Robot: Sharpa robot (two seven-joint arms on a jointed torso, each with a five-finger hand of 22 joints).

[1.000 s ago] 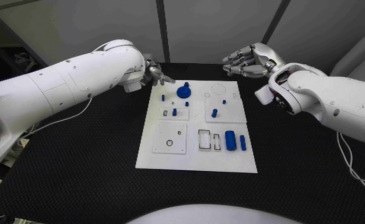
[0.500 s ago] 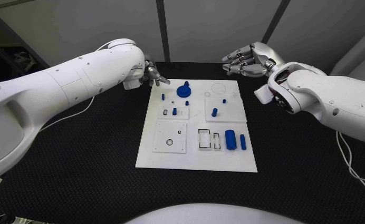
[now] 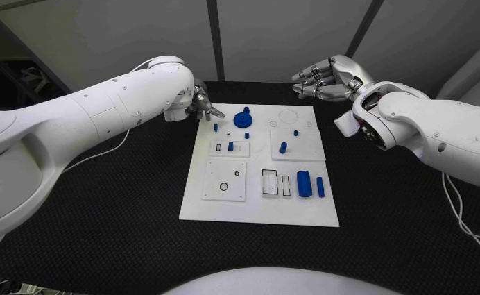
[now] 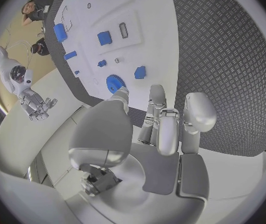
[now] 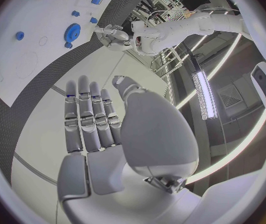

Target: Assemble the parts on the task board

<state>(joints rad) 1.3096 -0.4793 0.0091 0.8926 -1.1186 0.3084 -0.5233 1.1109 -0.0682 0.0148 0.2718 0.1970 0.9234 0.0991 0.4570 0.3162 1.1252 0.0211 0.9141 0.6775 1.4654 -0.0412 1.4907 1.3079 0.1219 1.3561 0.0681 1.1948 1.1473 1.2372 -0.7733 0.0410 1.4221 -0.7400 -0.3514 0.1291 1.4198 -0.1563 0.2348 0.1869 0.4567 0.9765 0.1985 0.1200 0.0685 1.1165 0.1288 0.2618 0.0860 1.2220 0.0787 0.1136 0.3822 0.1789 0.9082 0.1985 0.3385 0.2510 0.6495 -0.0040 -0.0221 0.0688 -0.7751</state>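
No readable text or labels, perhaps too small to discern.

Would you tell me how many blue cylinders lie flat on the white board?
2: a thick blue cylinder and a thinner one beside it, at the board's near right.

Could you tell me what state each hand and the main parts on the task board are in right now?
left hand: empty, fingers apart, over the board's far left corner.
right hand: empty, open, beyond the far right corner.
blue gear: lying flat on the task board.
blue cylinder: lying flat.
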